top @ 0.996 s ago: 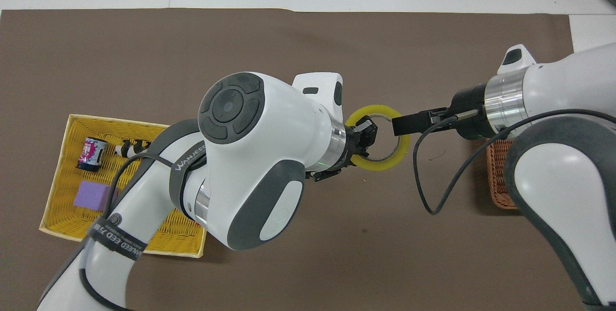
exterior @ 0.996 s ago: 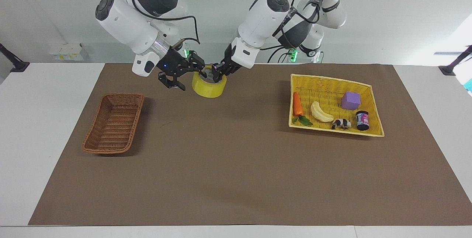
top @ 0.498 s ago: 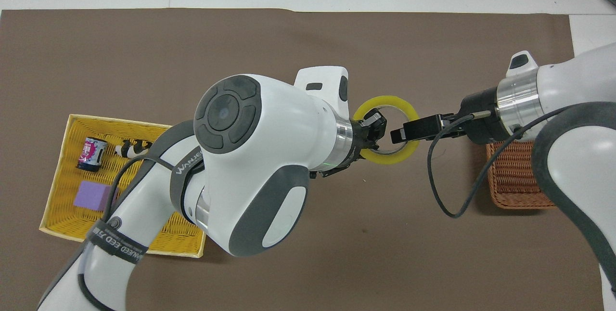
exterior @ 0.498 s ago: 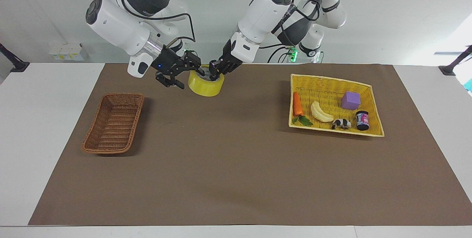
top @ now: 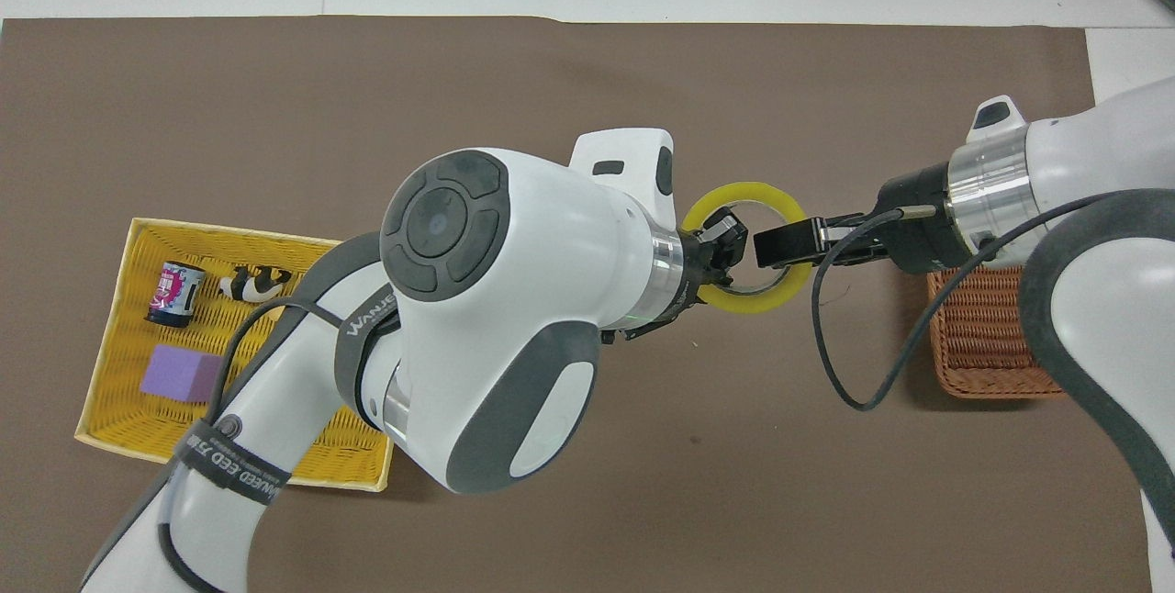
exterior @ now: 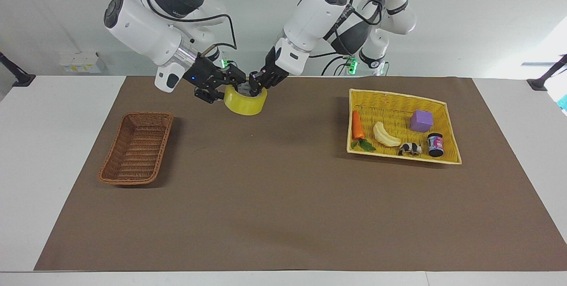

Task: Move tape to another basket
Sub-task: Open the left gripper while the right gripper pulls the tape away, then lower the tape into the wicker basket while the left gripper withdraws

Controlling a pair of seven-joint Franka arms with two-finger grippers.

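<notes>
Since a second ago the left gripper has brought the tape to the right gripper (exterior: pixel 221 90), whose jaws are now closing on its rim; the left gripper (exterior: pixel 255 82) still has its jaws clenched on the other side of the rim. Tape: glossy yellow ring, held over the brown mat near the counter's robot-side edge. Brown wicker basket (exterior: pixel 137 148) sits toward the right arm's end, flared sides.

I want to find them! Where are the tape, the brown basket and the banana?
tape (exterior: pixel 244 105): facing view, yellow outer side.
brown basket (exterior: pixel 136 151): facing view, woven floor.
banana (exterior: pixel 384 135): facing view, pale middle.
</notes>
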